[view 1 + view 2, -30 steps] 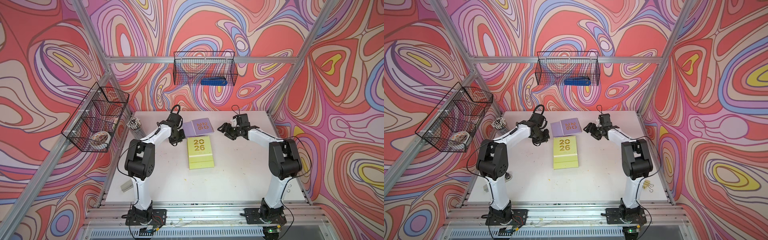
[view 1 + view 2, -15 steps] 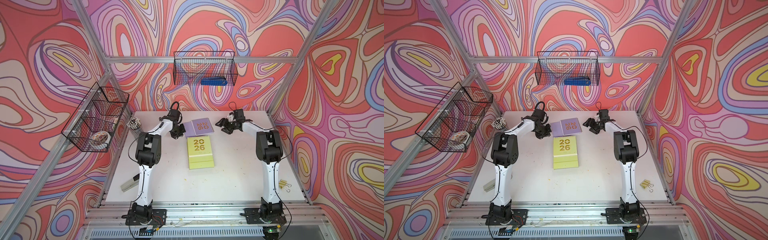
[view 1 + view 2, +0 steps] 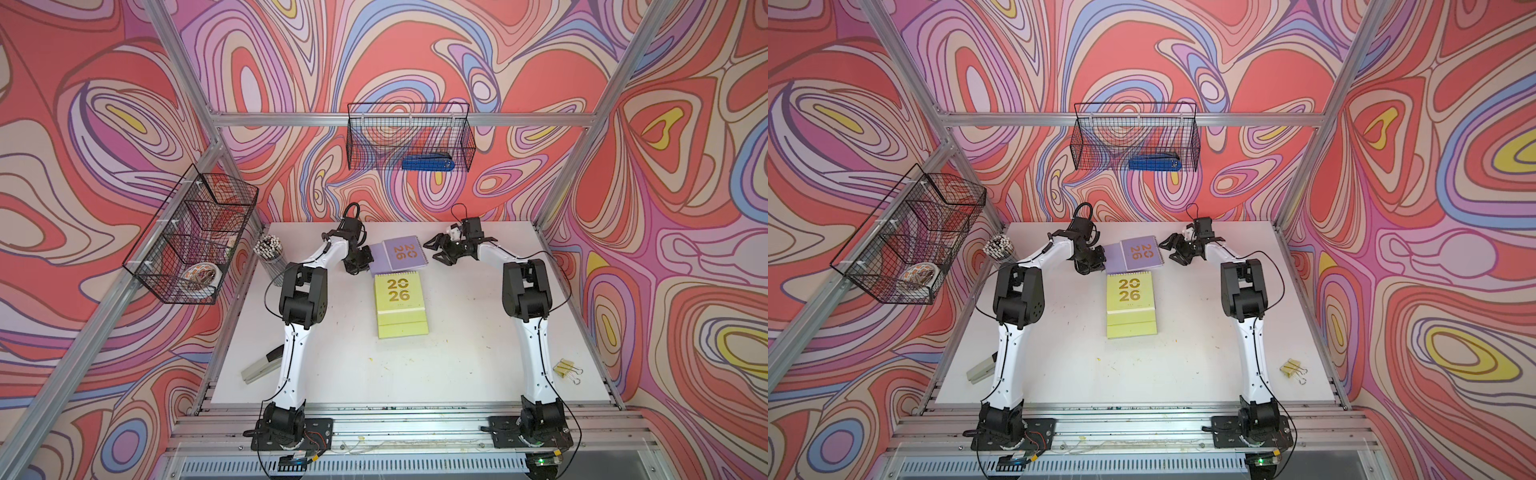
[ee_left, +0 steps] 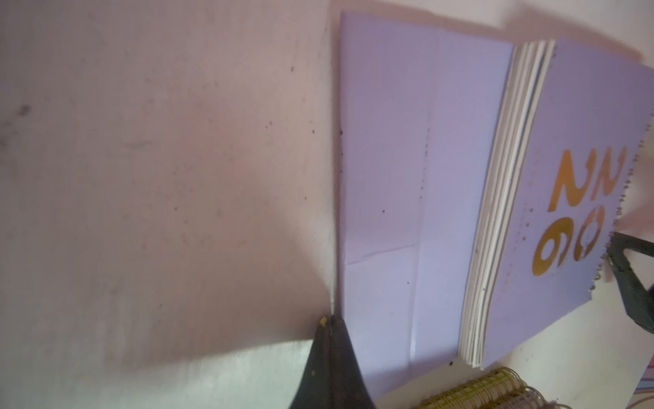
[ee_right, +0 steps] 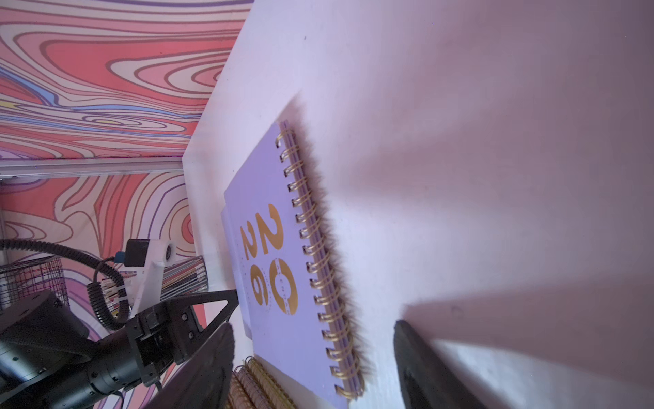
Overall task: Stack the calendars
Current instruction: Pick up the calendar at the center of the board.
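lilac calendar (image 3: 401, 254) flat | left pincer (image 4: 331, 327) closed at edge | right pincer (image 3: 436, 251) agape

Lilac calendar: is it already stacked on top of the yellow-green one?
No, the lilac calendar lies on the table beyond the yellow-green calendar, not on top of it.

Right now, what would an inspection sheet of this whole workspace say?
Surface: white tabletop, faintly speckled.
Job's things: lilac spiral-bound calendar lying flat behind a yellow-green calendar pile.
Clutter: clear cup of pencils, grey stapler, yellow binder clips.
Tools: left tool shut at the lilac flap's edge; right tool open, facing its spiral.
Cables: black cables loop above both wrists.
Surroundings: black wire baskets, blue stapler in one; swirl-patterned walls.
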Robot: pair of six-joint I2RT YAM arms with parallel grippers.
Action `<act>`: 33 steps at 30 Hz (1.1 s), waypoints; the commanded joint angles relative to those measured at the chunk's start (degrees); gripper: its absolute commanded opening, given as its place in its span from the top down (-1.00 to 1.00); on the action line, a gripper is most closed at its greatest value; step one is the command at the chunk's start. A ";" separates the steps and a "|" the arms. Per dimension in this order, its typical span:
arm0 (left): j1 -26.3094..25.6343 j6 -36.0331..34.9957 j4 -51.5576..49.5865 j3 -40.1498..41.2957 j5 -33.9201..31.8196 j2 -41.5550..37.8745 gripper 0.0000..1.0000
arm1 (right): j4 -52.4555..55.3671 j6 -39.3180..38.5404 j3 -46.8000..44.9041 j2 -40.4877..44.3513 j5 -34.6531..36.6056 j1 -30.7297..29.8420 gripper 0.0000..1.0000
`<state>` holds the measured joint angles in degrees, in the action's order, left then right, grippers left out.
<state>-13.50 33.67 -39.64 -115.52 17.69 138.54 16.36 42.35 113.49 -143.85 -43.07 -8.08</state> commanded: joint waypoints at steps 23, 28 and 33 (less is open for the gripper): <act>0.08 -0.09 -4.79 -2.24 1.45 -0.30 1.00 | -27.71 17.72 -2.91 -1.65 -6.93 -3.26 0.78; 0.21 -0.95 -5.87 -2.12 0.23 -3.29 1.00 | -28.89 18.07 -3.39 1.16 -6.11 -3.00 1.00; 0.64 -1.77 -7.09 -1.09 -1.66 -8.11 1.00 | -38.04 24.26 -8.23 5.41 -6.14 -2.82 1.00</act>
<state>-13.39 32.99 -43.99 -116.57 17.93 136.53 -13.19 62.54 107.13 -144.05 -49.52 -11.22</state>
